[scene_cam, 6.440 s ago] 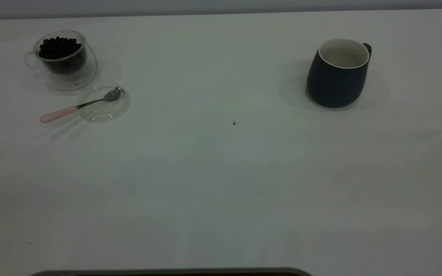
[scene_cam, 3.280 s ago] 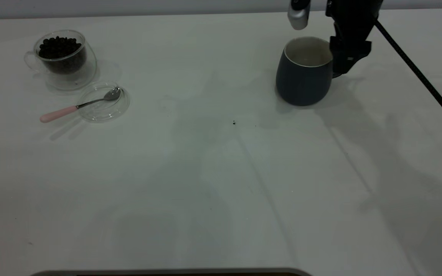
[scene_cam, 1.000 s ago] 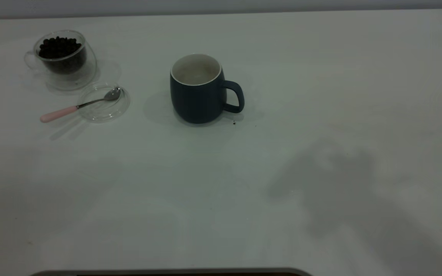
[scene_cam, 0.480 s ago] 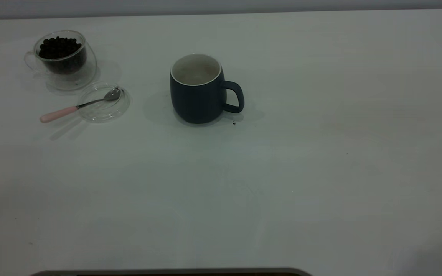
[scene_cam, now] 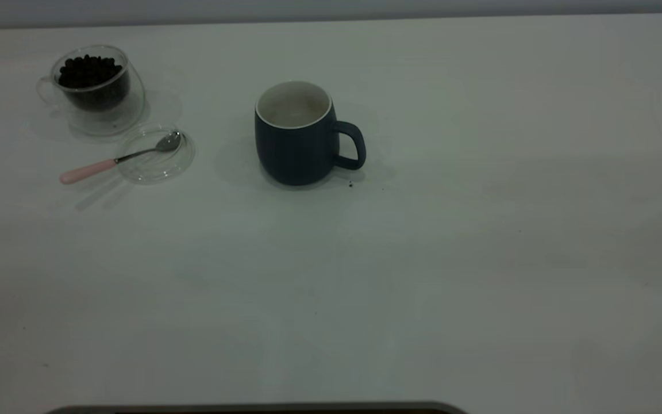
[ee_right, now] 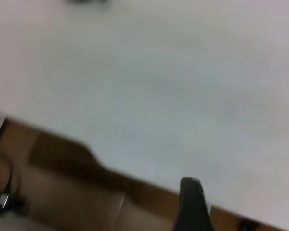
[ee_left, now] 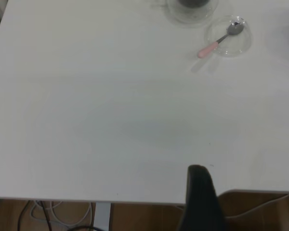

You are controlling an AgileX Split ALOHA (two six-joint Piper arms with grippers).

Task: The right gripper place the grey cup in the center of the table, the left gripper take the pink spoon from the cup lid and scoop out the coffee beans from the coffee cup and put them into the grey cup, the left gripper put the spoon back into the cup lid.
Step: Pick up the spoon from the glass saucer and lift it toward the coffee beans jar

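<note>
— Fingers first: spread or pressed together?

— I cannot tell for either arm. Only one dark tip of the left gripper [ee_left: 201, 199] shows in its wrist view, over the near edge of the table [scene_cam: 434, 270]. The right gripper [ee_right: 192, 207] likewise shows as a single dark tip above a table edge. Neither is pinching anything, and neither appears in the exterior view.

— Where is the grey cup [scene_cam: 295, 146]?

— Upright near the middle of the table, a little left of centre and toward the far side. Its handle points to that view's right. Nothing shows against the pale inside. A tiny dark speck [scene_cam: 350, 184] lies on the table just beside the foot of the handle.

— And the spoon?

— The pink spoon [scene_cam: 114, 160] lies with its metal bowl inside the cup lid [scene_cam: 158, 171]. Its pink handle juts past the rim toward the left, with the end out over the table. The left wrist view shows the same spoon [ee_left: 220, 39] and lid [ee_left: 238, 45], well away from that gripper.

— The beans?

— The coffee beans [scene_cam: 88, 70] are heaped in the coffee cup [scene_cam: 114, 112] at the far left of the table. That cup stands just behind the lid; whether the two touch, I cannot tell. The grey cup stands well apart from both.
</note>
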